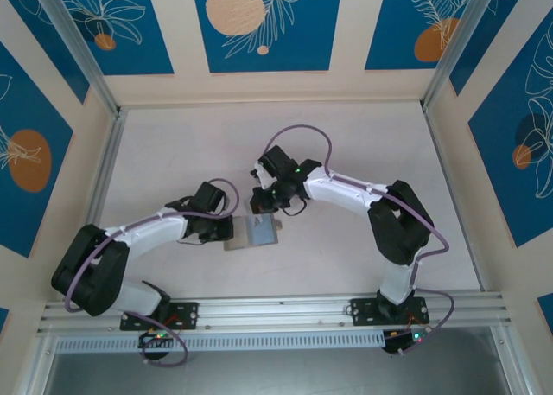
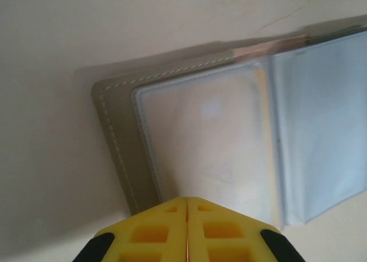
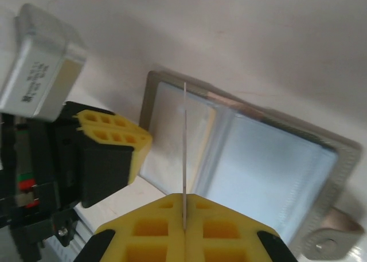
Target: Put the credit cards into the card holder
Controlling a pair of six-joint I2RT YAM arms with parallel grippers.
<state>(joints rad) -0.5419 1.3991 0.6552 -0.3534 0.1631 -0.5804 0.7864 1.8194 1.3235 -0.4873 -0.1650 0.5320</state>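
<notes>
The card holder (image 1: 259, 234) lies open on the table between the two arms, grey cover down and clear pockets up. My left gripper (image 2: 187, 200) is shut, its tips resting on the near edge of the left clear pocket (image 2: 206, 136), beside the stitched grey cover (image 2: 114, 130). In the right wrist view its yellow fingers (image 3: 112, 137) sit at the holder's (image 3: 269, 170) left edge. My right gripper (image 3: 184, 203) is shut on a thin white-grey credit card (image 3: 184, 141), seen edge-on. The card stands upright over the left pocket near the fold. The other credit cards are out of view.
The holder's snap tab (image 3: 330, 239) sticks out at its right end. An aluminium rail (image 1: 276, 308) runs along the table's near edge. Cream walls with blue panels (image 1: 259, 23) close in the back and both sides.
</notes>
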